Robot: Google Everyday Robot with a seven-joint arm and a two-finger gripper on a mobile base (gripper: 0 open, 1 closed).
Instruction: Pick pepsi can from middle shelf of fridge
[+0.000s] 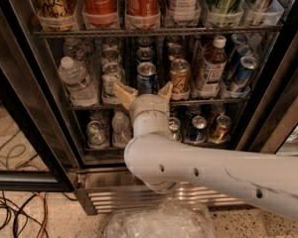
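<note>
**Gripper lining up on the pepsi can**

You are holding the gripper (pixel 143 87) at the front edge of the middle shelf (pixel 89 106), with its two tan fingers (pixel 123 94) spread wide apart and gripping nothing. The pepsi can (pixel 147 77) is standing upright near the middle of that front edge, showing right between the spread fingers. I cannot tell whether they are reaching its sides. A pale can (pixel 111 81) is crowding it on the left and a golden-brown can (pixel 180 79) on the right. Both are just beside it, so you are working in narrow gaps.

As I judge it, you should be pushing straight in toward the back edge of the shelf. Be keeping the wrist level and centred on the blue can, so each finger is sliding into its own gap rather than nudging a neighbour. Be closing only once the fingers are sitting past the can's widest part. Then be drawing it straight out of the fridge (pixel 20 83) over the front edge.
</note>
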